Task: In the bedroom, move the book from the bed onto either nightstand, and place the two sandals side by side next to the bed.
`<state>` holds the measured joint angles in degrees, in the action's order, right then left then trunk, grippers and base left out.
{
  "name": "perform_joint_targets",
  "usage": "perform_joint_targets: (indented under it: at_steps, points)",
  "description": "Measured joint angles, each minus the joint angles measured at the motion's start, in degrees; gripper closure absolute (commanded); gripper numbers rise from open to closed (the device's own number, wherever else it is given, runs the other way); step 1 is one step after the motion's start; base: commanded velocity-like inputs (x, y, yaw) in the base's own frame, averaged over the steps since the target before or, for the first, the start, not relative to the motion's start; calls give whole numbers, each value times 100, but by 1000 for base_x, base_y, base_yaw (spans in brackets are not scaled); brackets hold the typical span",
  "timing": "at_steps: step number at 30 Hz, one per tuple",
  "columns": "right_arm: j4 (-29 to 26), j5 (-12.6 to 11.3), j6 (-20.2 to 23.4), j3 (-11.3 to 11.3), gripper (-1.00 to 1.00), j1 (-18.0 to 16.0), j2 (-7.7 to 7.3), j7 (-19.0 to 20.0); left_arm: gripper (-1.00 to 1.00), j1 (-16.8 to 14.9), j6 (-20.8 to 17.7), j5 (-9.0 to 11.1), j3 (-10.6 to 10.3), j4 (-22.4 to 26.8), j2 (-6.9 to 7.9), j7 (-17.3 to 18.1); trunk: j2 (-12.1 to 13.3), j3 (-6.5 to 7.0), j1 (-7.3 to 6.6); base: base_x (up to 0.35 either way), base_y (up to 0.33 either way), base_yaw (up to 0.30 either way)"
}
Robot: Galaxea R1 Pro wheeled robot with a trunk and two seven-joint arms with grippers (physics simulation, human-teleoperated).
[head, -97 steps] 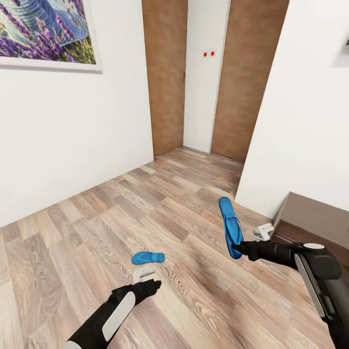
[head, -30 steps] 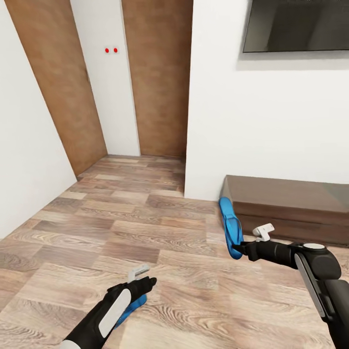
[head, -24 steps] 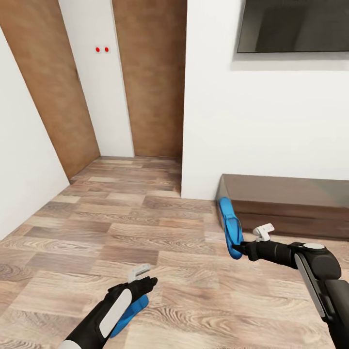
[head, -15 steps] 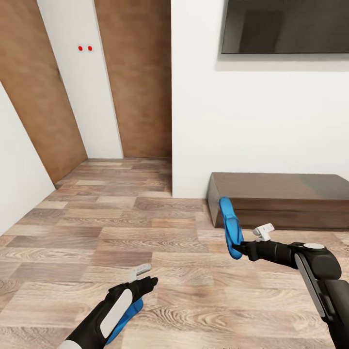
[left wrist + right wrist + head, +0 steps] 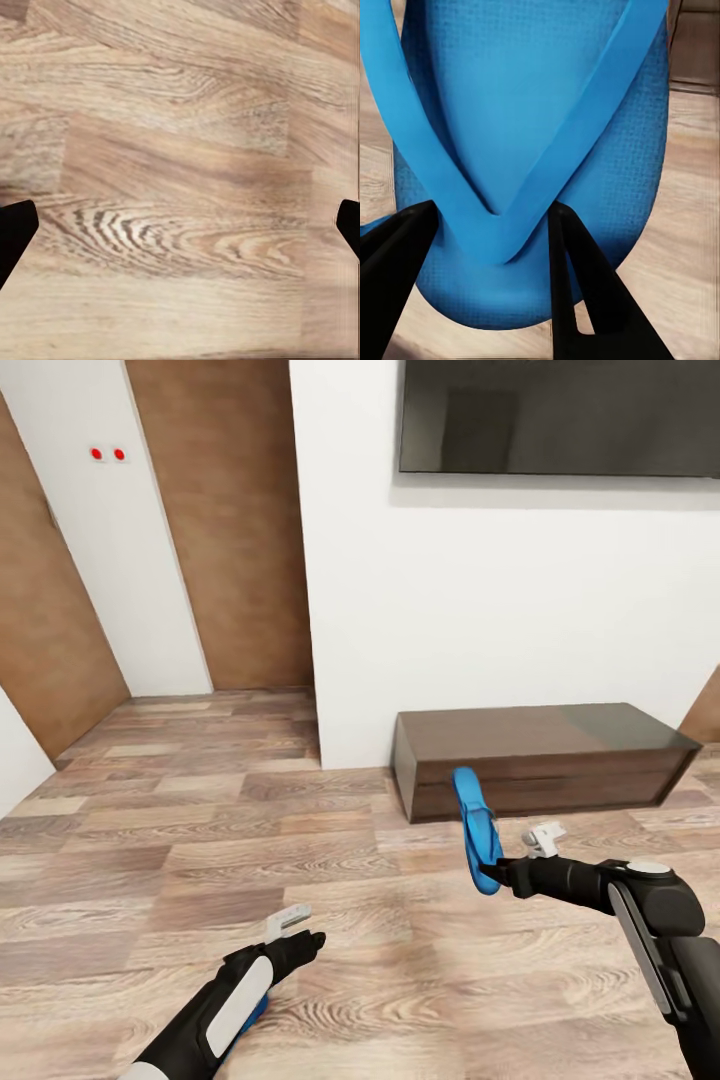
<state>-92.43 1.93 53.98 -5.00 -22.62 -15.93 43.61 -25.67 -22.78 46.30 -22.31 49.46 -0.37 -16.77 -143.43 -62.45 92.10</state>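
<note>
My right gripper [image 5: 490, 876] is closed on one blue sandal [image 5: 476, 827], pinching it at the end where the two straps meet; in the right wrist view my fingers [image 5: 574, 277] sit on both sides of the strap V [image 5: 495, 217], w/ the sole standing up and pointing away from me. My left gripper [image 5: 300, 935] hangs low over the wood floor [image 5: 200, 840] w/ its fingers wide apart and nothing between them. Under my left forearm a bit of blue shows [image 5: 256, 1012], prob. the second sandal lying on the floor. Ahead is a long dark-brown low cabinet [image 5: 540, 755] against the white wall, w/ a dark screen [image 5: 560, 415] above it; the bed, book and nightstand are not where I look now. I judge the step is carrying this sandal to the bed side. To do it well I should keep the pinch firm, since the grip is only at the end and the sole can swing, and turn the base slowly. Also I should remember where the other sandal lies, to come back for it.
</note>
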Motion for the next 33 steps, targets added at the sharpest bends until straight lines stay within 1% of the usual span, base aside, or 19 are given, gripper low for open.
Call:
perform_joint_targets:
  at_steps: [14,24,28,33]
  points:
    - [1,-1,0,-3,100,0,-3,2,-100,-3,-2,20,14,0,16,-1,0,0,0,0,15,-262]
    - [1,-7,-9,-4,100,1,-4,3,-100,-5,-10,21,21,0,14,5,0,0,0,0,234,-250]
    - [2,-7,-11,-9,100,0,-6,4,-100,-3,-13,23,23,2,12,6,0,0,0,0,240,-100]
    - [1,-7,-13,-11,100,0,-4,3,-100,-2,-4,25,17,1,9,3,0,0,0,0,103,-34]
